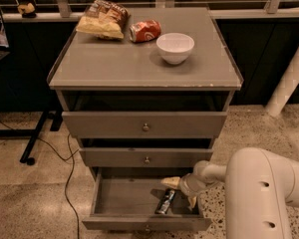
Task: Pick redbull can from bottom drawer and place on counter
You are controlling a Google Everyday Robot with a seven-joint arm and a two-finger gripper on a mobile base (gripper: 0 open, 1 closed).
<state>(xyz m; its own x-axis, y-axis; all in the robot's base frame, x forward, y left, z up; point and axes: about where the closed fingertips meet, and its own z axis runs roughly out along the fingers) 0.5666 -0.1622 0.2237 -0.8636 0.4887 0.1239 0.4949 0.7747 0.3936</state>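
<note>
- The slim silver and dark blue redbull can (165, 201) lies on its side inside the deep grey bottom drawer (119, 200), which stands pulled open. The can rests toward the drawer's 3 o'clock side, its length running roughly from 1 to 7 o'clock.
- The robot's 2-finger gripper (181, 192) hangs low at the drawer's 3 o'clock wall, just beside the can. Its pale yellowish fingers (170, 181) look parted and hold nothing. I cannot tell whether 1 of them touches the can.
- Risk: a round can lying flat may roll toward 9 o'clock if 1 finger nudges it before both close.
- Risk: a grip near 1 end could let the can tilt and slip during the lift.
- Risk: the shallower grey middle drawer (147, 157) juts out above, so a straight lift could knock the can or wrist against its front.
- The bulky white robot arm (264, 193) fills the view at 4 o'clock and leaves the drawer's right front corner in view.
- On the flat grey-taupe counter (114, 63) sit a crumpled yellow snack bag (102, 18) at 11 o'clock, a red-orange soda can (144, 30) on its side at 12, and a round white bowl (175, 47) at 1. A landing spot toward 6 o'clock would be well apart from all 3.
- A black cable (67, 173) trails over the speckled floor at the cabinet's 9 o'clock, well apart from the arm.
</note>
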